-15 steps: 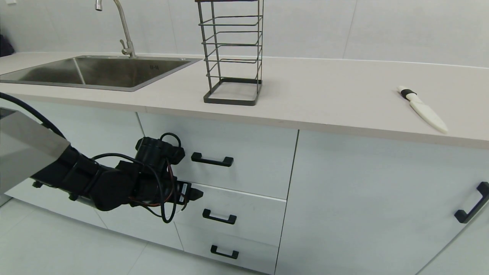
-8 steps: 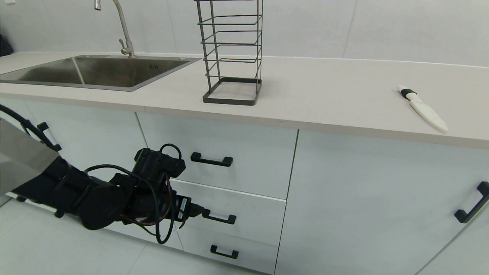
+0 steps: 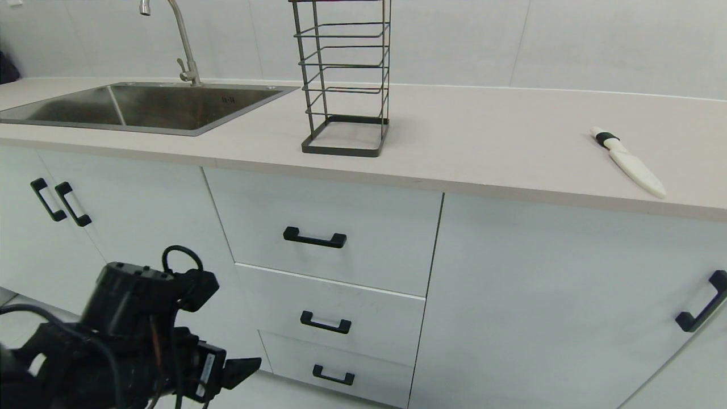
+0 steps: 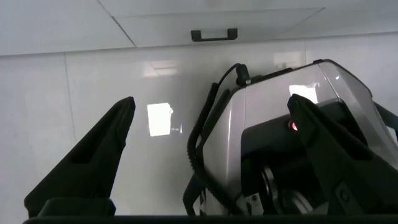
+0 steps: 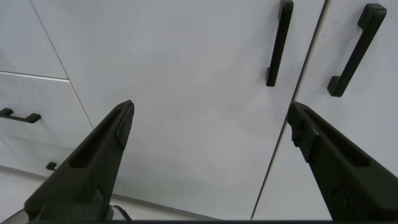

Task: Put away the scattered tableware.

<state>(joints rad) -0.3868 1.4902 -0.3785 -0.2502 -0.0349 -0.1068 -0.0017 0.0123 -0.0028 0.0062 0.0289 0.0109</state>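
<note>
A beige countertop (image 3: 483, 142) carries a tall black wire rack (image 3: 346, 79). The white knife with a black collar (image 3: 627, 162) lies well right of the rack. The left gripper (image 4: 212, 109), spread wide and empty, hangs low, down-left of the rack. The right gripper (image 5: 211, 109), equally wide, faces white cabinet doors (image 5: 186, 93).

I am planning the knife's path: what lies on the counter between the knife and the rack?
Nothing. In the head view, the counter between the knife and the rack is bare.

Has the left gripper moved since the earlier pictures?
Yes. The left gripper has drawn back, away from the middle drawer handle, where its tip was before.
</note>
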